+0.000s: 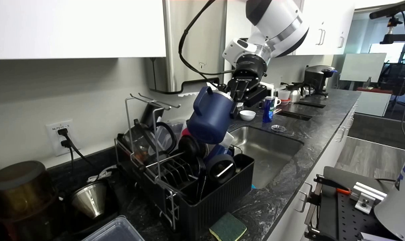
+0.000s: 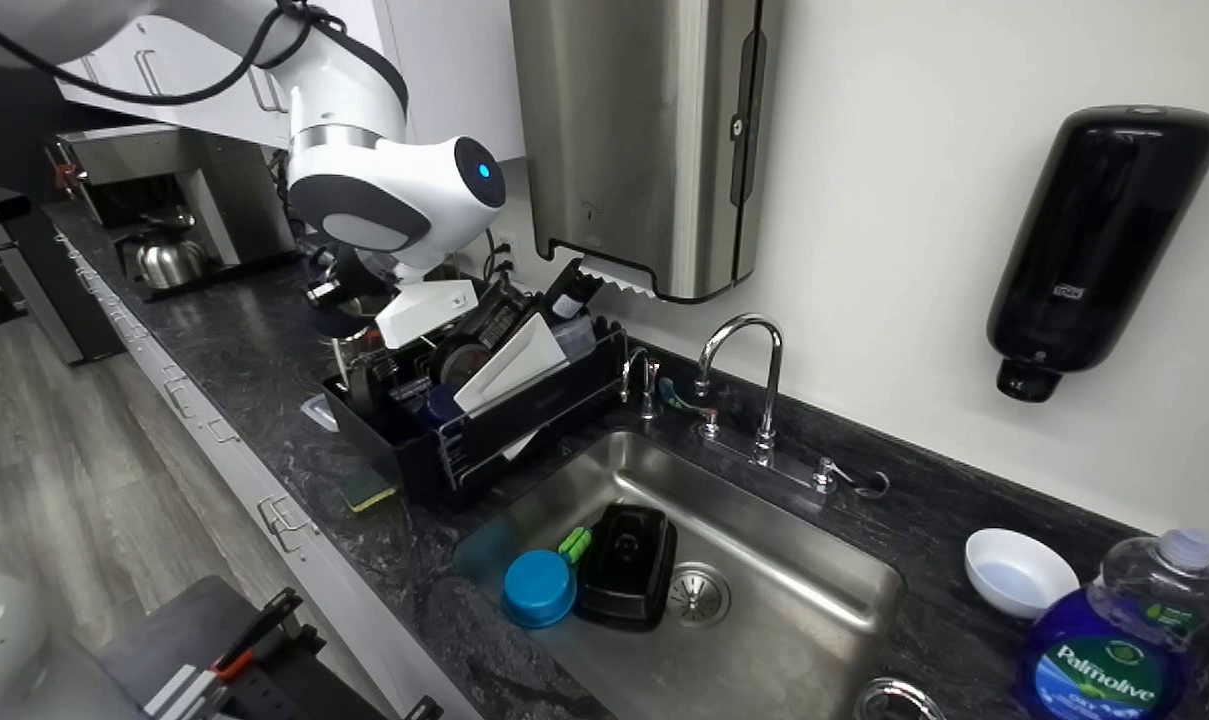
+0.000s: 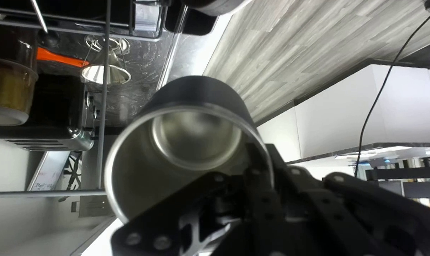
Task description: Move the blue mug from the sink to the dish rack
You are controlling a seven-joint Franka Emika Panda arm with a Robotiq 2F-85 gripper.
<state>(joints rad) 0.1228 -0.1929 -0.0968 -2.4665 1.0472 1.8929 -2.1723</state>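
Above the dish rack (image 1: 219, 204), itself black and metallic grey, the mug (image 1: 210, 117) is navy outside and silvery within, while the gripper (image 3: 264, 154) is mostly black; under the rack, the countertop (image 1: 272, 202) is black marbled with pale grey; just beside the rack, the sponge (image 1: 228, 227) is dark green over yellow and the sink (image 2: 764, 650) silver-grey; well apart from the rack, the bowl (image 2: 1021, 575) is plain white, the Palmolive bottle (image 2: 1119, 622) violet-blue with a green-and-white label (image 2: 1099, 675), and the floor (image 3: 279, 49) patterned in grey wood grain.
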